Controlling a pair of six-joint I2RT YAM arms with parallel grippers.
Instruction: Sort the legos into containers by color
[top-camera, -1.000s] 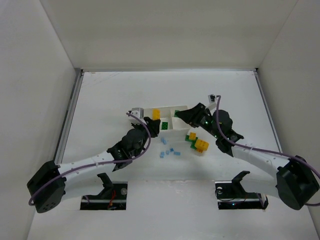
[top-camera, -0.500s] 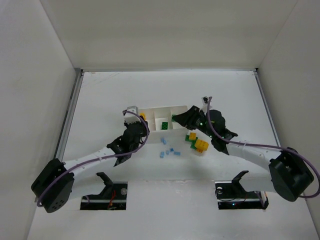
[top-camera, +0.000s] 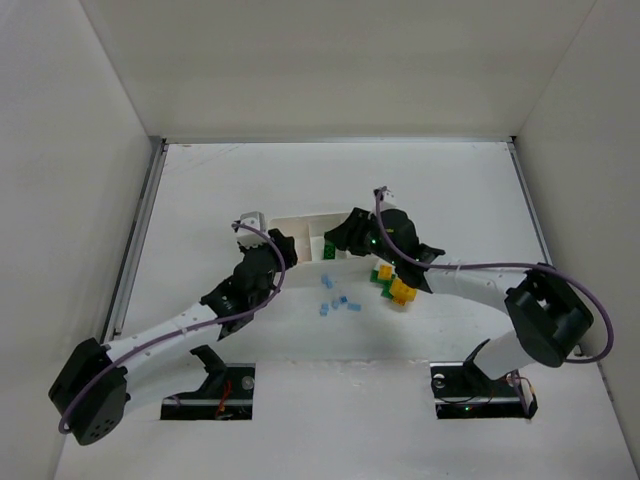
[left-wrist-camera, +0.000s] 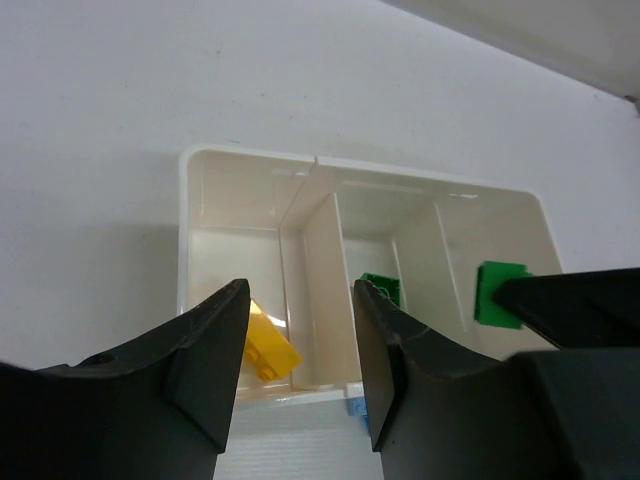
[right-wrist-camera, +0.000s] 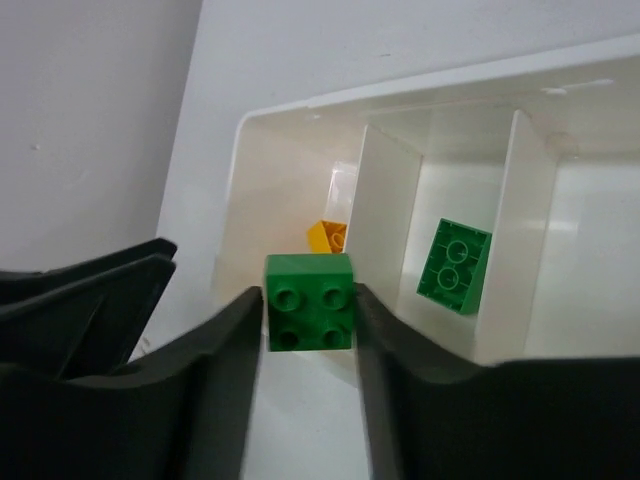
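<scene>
**A:** What has changed?

**B:** Both arms have swung left. The left gripper (left-wrist-camera: 300, 300) has parted its jaws. They now stand narrowly apart and empty over the left end of the white tray (left-wrist-camera: 185, 230), mid-table.

**A:** And the legos?

**B:** A yellow brick (left-wrist-camera: 265, 348) lies in the left compartment and a green brick (left-wrist-camera: 382, 290) in the middle one. The right gripper (right-wrist-camera: 308, 293) pinches a second green brick (right-wrist-camera: 310, 316) above the tray. Light blue bricks (top-camera: 338, 300) and a green-and-yellow pile (top-camera: 395, 285) lie on the table (top-camera: 200, 200), between the tray and the near edge.
</scene>
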